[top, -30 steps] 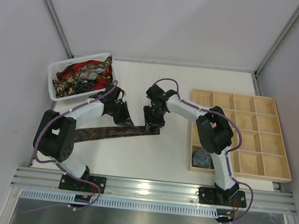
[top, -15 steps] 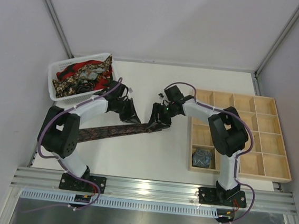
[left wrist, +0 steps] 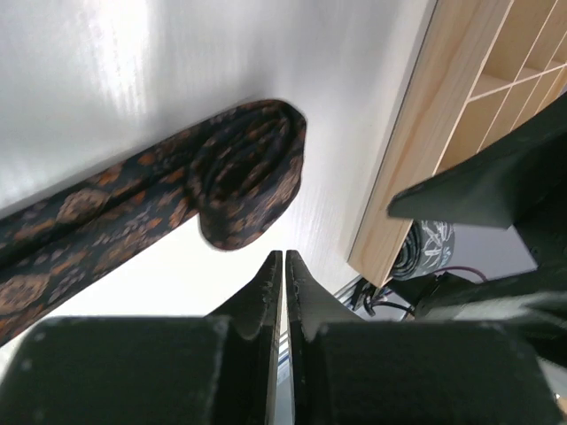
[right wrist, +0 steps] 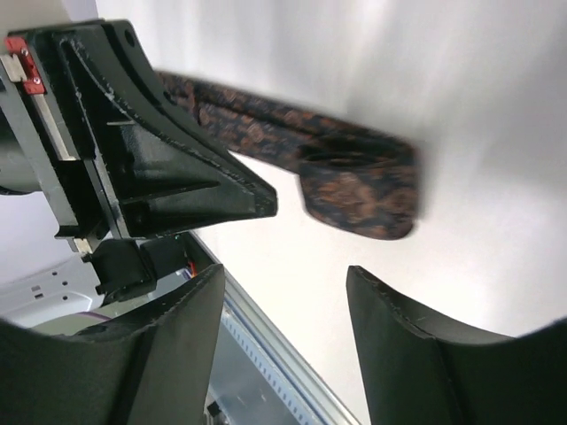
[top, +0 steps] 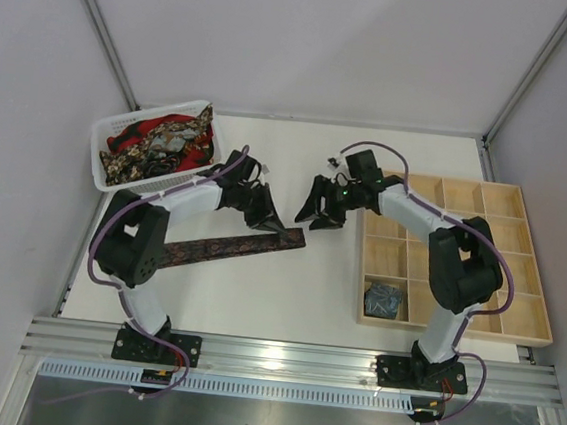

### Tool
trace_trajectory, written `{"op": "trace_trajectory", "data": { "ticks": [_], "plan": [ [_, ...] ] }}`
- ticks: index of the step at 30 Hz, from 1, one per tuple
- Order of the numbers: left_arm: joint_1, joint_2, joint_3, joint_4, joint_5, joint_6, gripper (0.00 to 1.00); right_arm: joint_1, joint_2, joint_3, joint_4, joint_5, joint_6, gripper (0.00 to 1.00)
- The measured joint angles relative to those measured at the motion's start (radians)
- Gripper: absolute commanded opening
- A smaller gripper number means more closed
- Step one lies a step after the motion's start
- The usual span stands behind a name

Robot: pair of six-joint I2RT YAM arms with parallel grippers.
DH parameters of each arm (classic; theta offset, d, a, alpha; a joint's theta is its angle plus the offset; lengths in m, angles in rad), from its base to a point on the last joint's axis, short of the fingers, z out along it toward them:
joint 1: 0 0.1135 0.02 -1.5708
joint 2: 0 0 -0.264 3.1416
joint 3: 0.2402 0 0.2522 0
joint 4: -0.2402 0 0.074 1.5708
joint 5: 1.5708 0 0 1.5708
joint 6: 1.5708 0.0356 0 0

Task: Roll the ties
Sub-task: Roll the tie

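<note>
Shows a brown-maroon patterned tie [top: 225, 246] flat on the table, slanting from near the left edge toward the middle, with its right end [left wrist: 248, 173] folded into a loose first turn. Has the left gripper [left wrist: 283, 258] pressed together and empty just above that fold, and the right gripper [right wrist: 283, 282] spread and empty beside it on the tray [top: 443, 328] side. Probably handles light, limp and slippery, quick to unroll, so best pinched across the folded end and kept tight while rolling toward the tail.
</note>
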Motion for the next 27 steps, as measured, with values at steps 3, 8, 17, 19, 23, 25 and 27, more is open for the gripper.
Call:
{"op": "trace_trajectory", "data": {
  "ticks": [3,8,17,19,23,25,27],
  "plan": [
    [-0.018,0.056,0.055,0.007,0.006,-0.008,0.08,-0.071,0.001,-0.017,0.000,-0.034,-0.030,0.66],
    [-0.035,0.127,0.099,0.024,0.006,-0.010,0.07,-0.121,0.051,-0.021,0.000,-0.090,-0.084,0.66],
    [-0.028,0.149,0.098,0.010,0.006,-0.005,0.08,-0.111,0.159,-0.022,0.046,-0.179,-0.102,0.62],
    [-0.025,0.149,0.092,0.012,0.006,-0.002,0.08,-0.111,0.180,-0.025,0.062,-0.195,-0.100,0.61],
    [-0.007,0.148,0.063,0.013,0.006,0.003,0.08,-0.111,0.217,-0.027,0.091,-0.217,-0.093,0.59],
    [0.003,0.148,0.056,0.010,0.006,0.008,0.08,-0.109,0.233,-0.027,0.102,-0.223,-0.090,0.59],
    [0.010,0.148,0.053,0.010,0.006,0.013,0.07,-0.108,0.248,-0.027,0.113,-0.230,-0.084,0.59]
  ]
}}
